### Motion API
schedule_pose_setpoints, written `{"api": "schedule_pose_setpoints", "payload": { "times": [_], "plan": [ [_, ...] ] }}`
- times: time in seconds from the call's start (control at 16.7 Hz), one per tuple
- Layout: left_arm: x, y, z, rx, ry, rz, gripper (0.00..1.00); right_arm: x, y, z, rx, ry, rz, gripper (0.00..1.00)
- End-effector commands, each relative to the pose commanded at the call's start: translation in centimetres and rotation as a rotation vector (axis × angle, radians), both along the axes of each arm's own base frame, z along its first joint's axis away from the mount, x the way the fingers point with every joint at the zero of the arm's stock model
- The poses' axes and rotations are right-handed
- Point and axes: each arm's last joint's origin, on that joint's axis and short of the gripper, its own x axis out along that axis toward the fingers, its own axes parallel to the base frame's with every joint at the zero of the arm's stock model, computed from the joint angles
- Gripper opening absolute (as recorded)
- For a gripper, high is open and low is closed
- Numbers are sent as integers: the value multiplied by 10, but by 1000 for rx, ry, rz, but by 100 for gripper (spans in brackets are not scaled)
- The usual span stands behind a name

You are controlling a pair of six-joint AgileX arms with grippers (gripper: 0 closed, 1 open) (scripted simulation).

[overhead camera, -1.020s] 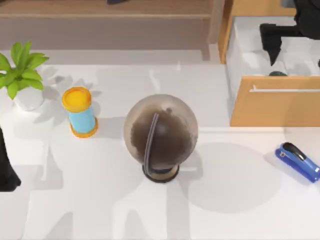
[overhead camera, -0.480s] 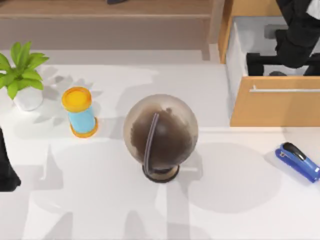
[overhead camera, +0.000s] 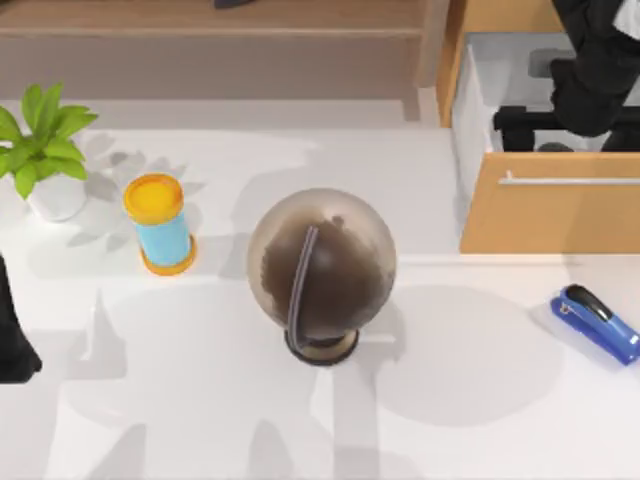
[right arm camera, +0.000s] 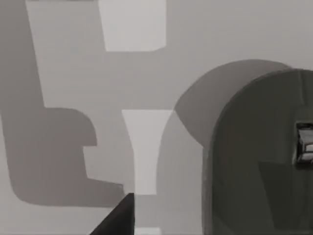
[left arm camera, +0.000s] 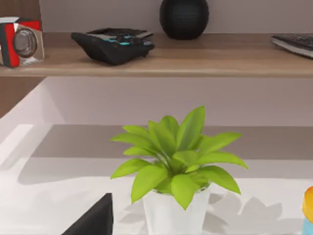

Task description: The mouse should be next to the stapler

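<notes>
Blue stapler (overhead camera: 596, 323) lies alone on the white table (overhead camera: 200, 400), well below the open wooden drawer (overhead camera: 550, 205). Right gripper (overhead camera: 560, 118) reaches down inside that drawer, with the dark mouse (overhead camera: 556, 147) just under it, partly hidden by the drawer front. Cannot tell whether its fingers are spread or closed on the mouse. Left arm sits parked at the table's left edge. Judgement: early stage; grasp unconfirmed, and lift-out and placement beside the stapler remain.

Glossy blue stapler (overhead camera: 595, 323), matt wooden drawer front (overhead camera: 550, 215)
</notes>
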Motion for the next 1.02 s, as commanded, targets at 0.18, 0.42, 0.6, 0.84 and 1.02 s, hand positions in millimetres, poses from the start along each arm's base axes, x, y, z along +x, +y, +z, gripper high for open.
{"api": "schedule_pose_setpoints", "payload": {
  "times": [0.18, 0.42, 0.6, 0.84, 1.02],
  "plan": [
    [0, 0, 0, 0, 0, 0, 100, 0, 0, 0, 0, 0, 0, 47],
    [0, 0, 0, 0, 0, 0, 100, 0, 0, 0, 0, 0, 0, 17],
    [0, 0, 0, 0, 0, 0, 100, 0, 0, 0, 0, 0, 0, 0],
    [0, 0, 0, 0, 0, 0, 100, 0, 0, 0, 0, 0, 0, 0],
    [0, 0, 0, 0, 0, 0, 100, 0, 0, 0, 0, 0, 0, 0]
  ]
}}
